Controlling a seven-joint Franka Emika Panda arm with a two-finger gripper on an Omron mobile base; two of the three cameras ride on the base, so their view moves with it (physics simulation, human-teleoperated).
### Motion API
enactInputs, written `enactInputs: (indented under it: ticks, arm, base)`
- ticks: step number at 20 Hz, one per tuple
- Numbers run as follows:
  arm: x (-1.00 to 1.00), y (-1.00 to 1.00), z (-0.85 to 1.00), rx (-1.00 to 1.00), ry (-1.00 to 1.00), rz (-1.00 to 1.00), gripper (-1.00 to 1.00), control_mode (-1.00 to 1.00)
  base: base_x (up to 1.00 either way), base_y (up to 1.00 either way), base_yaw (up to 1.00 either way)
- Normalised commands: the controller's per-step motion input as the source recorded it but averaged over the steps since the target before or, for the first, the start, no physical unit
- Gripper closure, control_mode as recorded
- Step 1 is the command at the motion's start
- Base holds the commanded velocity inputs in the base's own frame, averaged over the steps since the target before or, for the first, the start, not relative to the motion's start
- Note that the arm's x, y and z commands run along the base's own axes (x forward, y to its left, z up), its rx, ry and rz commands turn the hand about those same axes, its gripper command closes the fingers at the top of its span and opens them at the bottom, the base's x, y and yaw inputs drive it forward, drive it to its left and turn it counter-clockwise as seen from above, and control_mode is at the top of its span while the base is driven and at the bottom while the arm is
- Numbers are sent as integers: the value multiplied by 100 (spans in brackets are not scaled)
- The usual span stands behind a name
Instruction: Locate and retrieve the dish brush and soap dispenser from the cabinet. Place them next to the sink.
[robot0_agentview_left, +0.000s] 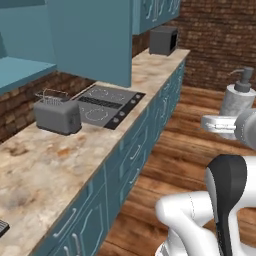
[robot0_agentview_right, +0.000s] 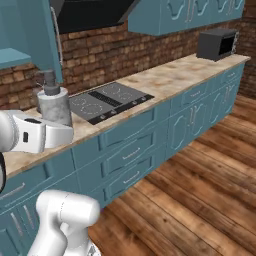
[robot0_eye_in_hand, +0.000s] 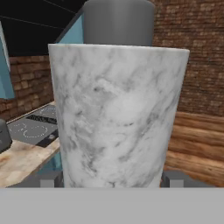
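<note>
Soap dispenser (robot0_eye_in_hand: 118, 118) is sitting upright in the claw (robot0_eye_in_hand: 111, 178), its marbled grey-white body pressed between the two dark fingertips (robot0_eye_in_hand: 48, 179) that are showing at either side of its base in the hand view; claw is clamped on the bottle. Dark grey pump top is standing above the body, and its spout is pointing left in the left base view.

From the left base view, the soap dispenser (robot0_agentview_left: 239, 97) is hanging in the air over the wooden floor (robot0_agentview_left: 170, 165), well apart from the worktop (robot0_agentview_left: 60, 155), with the white hand just below it. From the right base view, the soap dispenser (robot0_agentview_right: 52, 102) is appearing in front of the worktop edge (robot0_agentview_right: 165, 80), just left of the black hob (robot0_agentview_right: 107, 102), carried above the white forearm.

On the worktop, a grey toaster (robot0_agentview_left: 56, 114) is standing to the left of the hob (robot0_agentview_left: 107, 102), and a dark microwave (robot0_agentview_left: 163, 40) is sitting at the far end against the brick wall. The teal wall cabinet (robot0_agentview_left: 92, 35) is hanging over the worktop above the toaster and hob, its door standing open towards the camera; a long pale bar handle (robot0_agentview_right: 58, 45) is showing on the door edge in the right base view. Teal base cabinets (robot0_agentview_right: 150, 140) are running below the worktop.
</note>
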Motion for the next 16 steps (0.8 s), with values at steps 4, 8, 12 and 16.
enactInputs:
  ticks: [4,8,12,16]
  arm:
    - [0,0,0,0,0,0,100,100]
    - [0,0,0,0,0,0,100,100]
    - [0,0,0,0,0,0,100,100]
    - [0,0,0,0,0,0,100,100]
  base:
    - [0,0,-50]
    - [0,0,-50]
    - [0,0,-50]
    - [0,0,-50]
